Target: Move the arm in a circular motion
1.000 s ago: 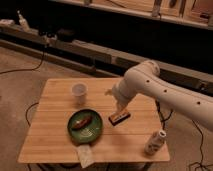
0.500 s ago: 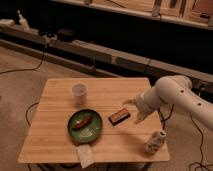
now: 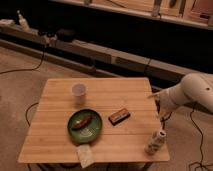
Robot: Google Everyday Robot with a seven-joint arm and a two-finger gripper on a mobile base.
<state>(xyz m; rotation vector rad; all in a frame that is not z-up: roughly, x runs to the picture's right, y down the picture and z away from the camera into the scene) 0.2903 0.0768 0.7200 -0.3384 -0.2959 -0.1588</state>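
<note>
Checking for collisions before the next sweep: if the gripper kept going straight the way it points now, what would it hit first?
The gripper points down at the table's right edge. Likely first contact is that edge, or the white bottle just below; depth is unclear.

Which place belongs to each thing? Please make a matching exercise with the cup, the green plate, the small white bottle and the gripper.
Things:
1. cup
2. green plate
3. small white bottle
4. gripper

Places:
A. at the table's right edge, at the arm's tip
B. near the table's front right corner
C. behind the plate, upright
D. front middle, with food on it

Pairs: 1-C, 2-D, 3-B, 4-A
</note>
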